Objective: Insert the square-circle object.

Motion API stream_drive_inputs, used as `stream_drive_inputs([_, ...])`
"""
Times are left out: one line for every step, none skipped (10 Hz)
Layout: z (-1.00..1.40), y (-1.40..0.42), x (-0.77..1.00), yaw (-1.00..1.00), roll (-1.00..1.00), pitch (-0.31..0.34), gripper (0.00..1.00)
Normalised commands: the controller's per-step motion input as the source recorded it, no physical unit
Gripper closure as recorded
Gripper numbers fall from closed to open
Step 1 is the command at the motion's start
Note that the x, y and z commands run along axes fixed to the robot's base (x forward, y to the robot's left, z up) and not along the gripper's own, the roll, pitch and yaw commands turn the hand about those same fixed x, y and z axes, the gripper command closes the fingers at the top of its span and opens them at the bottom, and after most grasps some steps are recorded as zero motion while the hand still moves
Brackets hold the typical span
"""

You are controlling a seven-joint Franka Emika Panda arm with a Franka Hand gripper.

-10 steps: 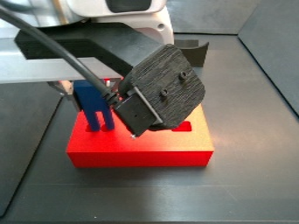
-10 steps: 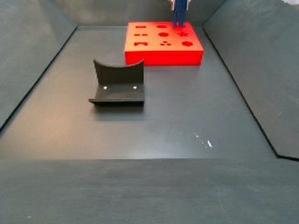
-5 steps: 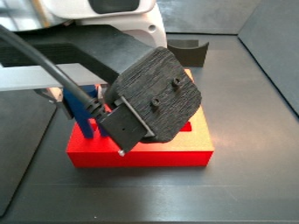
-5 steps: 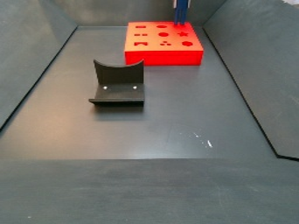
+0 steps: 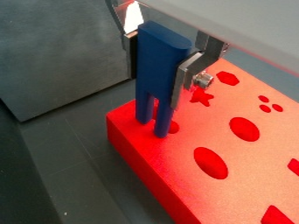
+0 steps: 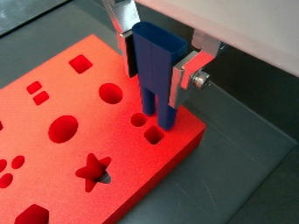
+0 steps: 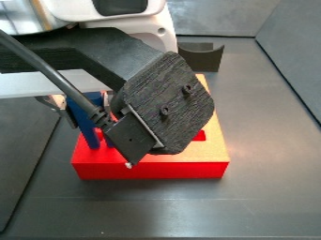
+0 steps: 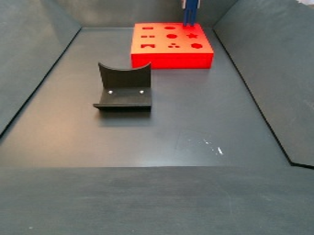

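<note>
Blue sq-circle object (image 6: pixel 156 77) in gripper (image 6: pixel 158 59)

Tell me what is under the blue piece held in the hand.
The red board lies under the blue piece, held by the hand. Its prong tips are beside the board's holes, not in them.

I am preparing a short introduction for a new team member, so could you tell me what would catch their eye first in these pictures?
First, the bright red board with shaped holes at the far end of the dark table in a side view. Next, the small bright-blue two-pronged plastic piece held upright in the gripper, with its prongs just beside the holes near the board's corner in both wrist views. The dark L-shaped fixture stands alone mid-table.
</note>
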Motion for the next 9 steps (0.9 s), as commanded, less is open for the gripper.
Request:
stream_drive_inputs([-0.05,0.0,0.0,0.0,0.0,0.0,1.0])
stream_drive_inputs([-0.11,0.04,0.0,0.03,0.0,0.0,1.0])
stream_drive_inputs([-0.16,0.4,0.0,0.0,-0.09,0.0,1.0])
stream_drive_inputs([-0.13,0.33,0.04,0.0,-0.08,0.0,1.0])
stream_drive_inputs([-0.08,0.23,0.09,0.0,-0.03,0.011,1.0])
stream_drive_inputs([-0.09,0.13,0.01,0.0,0.0,0.0,1.0])
stream_drive_inputs([-0.14,0.02,0.0,-0.03,0.0,0.0,1.0])
stream_drive_inputs([-0.33,0.05,-0.08,-0.02,-0.04,-0.027,1.0])
stream_drive_inputs([-0.5,0.0,-0.21,-0.04,-0.1,-0.044,1.0])
